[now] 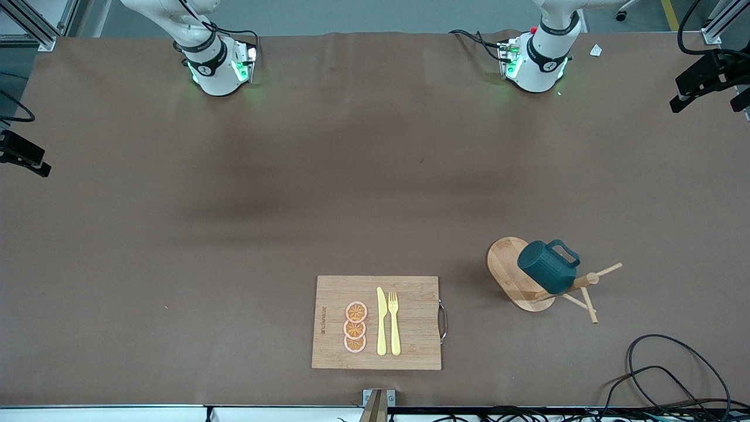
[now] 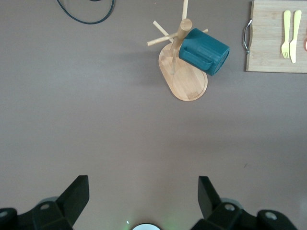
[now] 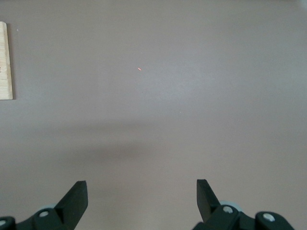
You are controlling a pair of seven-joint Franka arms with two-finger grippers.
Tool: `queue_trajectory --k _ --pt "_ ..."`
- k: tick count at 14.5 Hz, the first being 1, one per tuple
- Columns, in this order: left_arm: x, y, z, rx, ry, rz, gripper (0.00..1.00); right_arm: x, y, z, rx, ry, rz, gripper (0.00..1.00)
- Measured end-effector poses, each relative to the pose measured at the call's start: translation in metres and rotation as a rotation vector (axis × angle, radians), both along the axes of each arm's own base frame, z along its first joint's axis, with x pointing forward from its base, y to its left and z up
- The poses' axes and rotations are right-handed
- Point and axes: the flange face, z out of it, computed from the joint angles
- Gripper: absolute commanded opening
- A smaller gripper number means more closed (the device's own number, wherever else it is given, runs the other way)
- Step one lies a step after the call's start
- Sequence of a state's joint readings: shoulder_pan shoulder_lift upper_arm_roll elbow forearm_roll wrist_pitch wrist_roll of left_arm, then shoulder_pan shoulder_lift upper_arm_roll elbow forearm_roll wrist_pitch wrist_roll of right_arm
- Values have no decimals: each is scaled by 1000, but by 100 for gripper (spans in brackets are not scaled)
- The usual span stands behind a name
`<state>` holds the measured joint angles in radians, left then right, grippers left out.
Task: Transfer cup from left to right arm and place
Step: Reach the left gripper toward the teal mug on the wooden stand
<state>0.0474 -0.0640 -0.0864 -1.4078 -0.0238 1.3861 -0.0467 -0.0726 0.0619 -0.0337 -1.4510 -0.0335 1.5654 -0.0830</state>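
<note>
The cup (image 1: 548,266), a dark teal ribbed mug with a loop handle, hangs tilted on a peg of the wooden rack (image 1: 508,275) toward the left arm's end of the table. The left wrist view shows the cup (image 2: 205,51) on the rack (image 2: 184,81), well apart from my left gripper (image 2: 143,181). That gripper is open, with only bare table between its fingers. My right gripper (image 3: 141,184) is open too, over bare brown table. Both grippers show at the edges of the front view; the arms' bases do too.
A wooden cutting board (image 1: 416,305) with a yellow knife (image 1: 381,321), a fork (image 1: 394,322) and orange slices (image 1: 355,327) lies beside the rack, toward the right arm's end. Black cables (image 1: 668,375) lie at the table corner near the rack.
</note>
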Motion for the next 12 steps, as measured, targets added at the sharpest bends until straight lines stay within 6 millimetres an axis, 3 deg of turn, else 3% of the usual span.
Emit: queue_trajectory --k 4,7,10,12 --pt "3 -2 2 -1 -26 -12 100 0 0 0 0 0 0 100" --pt "9 -7 -8 0 -7 -39 100 0 0 0 0 0 0 100" --pt "29 -4 -40 -5 53 13 100 0 0 0 0 0 0 100" --pt "49 -5 -71 -31 110 146 100 0 0 0 0 0 0 100"
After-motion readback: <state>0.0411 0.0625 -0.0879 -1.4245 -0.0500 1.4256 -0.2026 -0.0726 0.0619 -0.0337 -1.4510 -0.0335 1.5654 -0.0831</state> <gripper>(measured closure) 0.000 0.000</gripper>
